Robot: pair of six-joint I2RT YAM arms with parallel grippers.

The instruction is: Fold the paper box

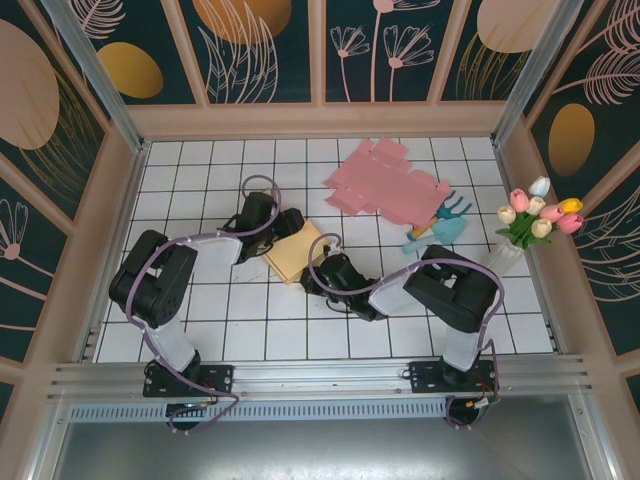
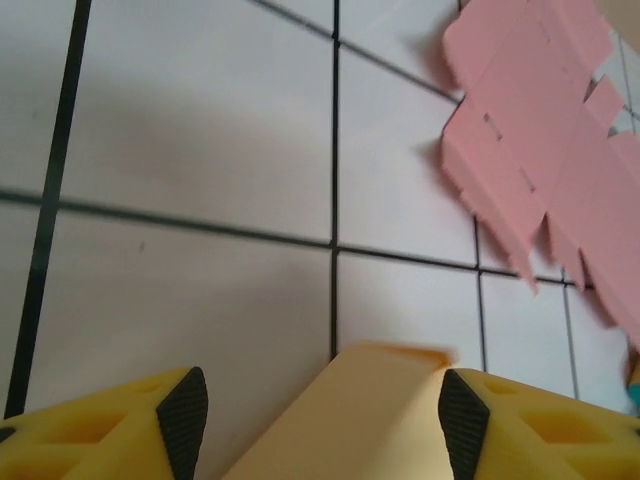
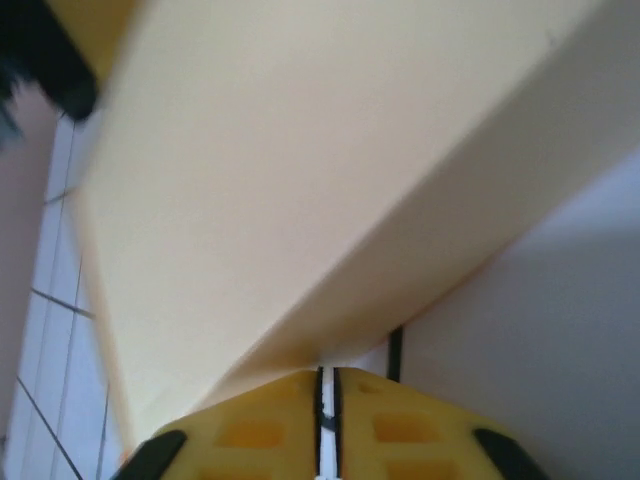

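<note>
Beneath the yellow paper box (image 1: 293,252), table (image 1: 200,300): white tiles with black grid lines
Beyond the box, to its far right, pink sheet (image 1: 385,185): flat die-cut blank, well apart from the box, touched by neither gripper
Box itself: lying low on the tiles between the two grippers, its broad top and a side wall showing in the right wrist view, already folded up into a shallow box
At the box's far-left edge, left gripper (image 2: 322,415): jaws standing wide, straddling a raised yellow flap, pads (image 2: 185,420) either side of it, no clamp on it seen
At the box's near-right edge, right gripper (image 3: 327,400): jaws almost together, a thin slit between them, right by the box's edge; cannot tell whether paper sits in that slit
Step in hand: likely pressing or adjusting the nearly finished box, late in the fold
Next move: probably closing the right gripper briefly at the near-right edge, gently, thin card being prone to buckle or slide
</note>
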